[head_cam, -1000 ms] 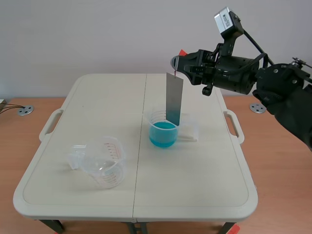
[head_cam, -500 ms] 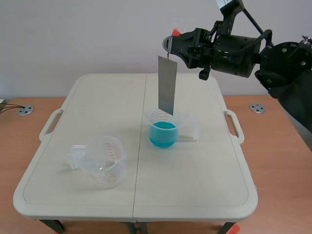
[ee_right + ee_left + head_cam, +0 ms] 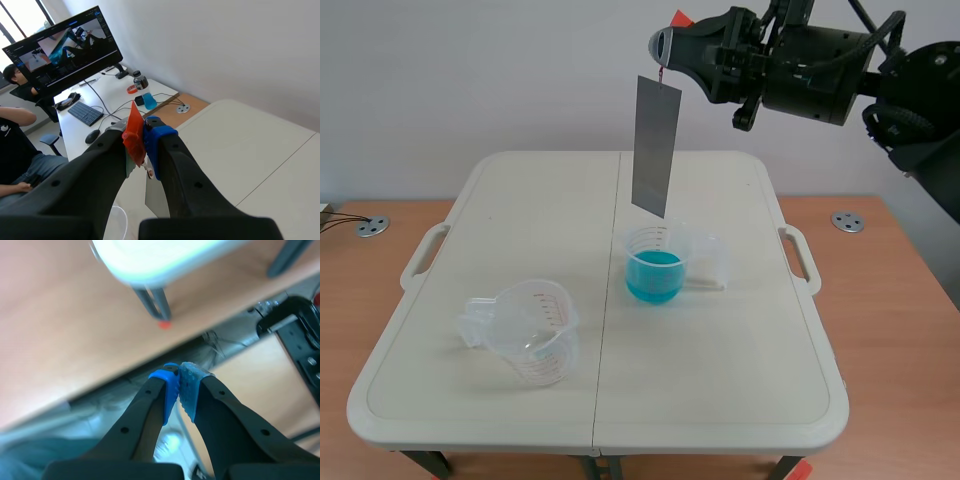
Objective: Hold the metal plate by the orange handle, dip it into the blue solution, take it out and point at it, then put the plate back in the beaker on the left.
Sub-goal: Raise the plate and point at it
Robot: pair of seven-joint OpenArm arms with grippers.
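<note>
The white folding table (image 3: 740, 350) carries both vessels, set well apart so the plate can pass from one to the other without knocking either. The right arm (image 3: 820, 70) stands high across the far right of the scene, raised enough that the metal plate (image 3: 655, 160) hangs wholly clear of the liquid, with its lower edge above the rim of the right beaker (image 3: 680, 250). The plate dangles nearly upright with a slight tilt, probably because it hangs from a small link under the handle and is not clamped itself. That keeps the fingers away from the liquid and lets drips fall toward the blue solution (image 3: 652, 275) below. The empty beaker (image 3: 530, 330) sits nearer and to the left, mouth up, ready to take the plate at the end. From this layout, the dip seems done and the pointing step looks to be next. The right gripper (image 3: 142, 132) is closed on the orange handle (image 3: 134, 135), pinching it flat between its pads. The left gripper (image 3: 179, 375) is outside the scene view and aims down beside the table toward the floor, its pads (image 3: 169, 390) pressed together on nothing.
</note>
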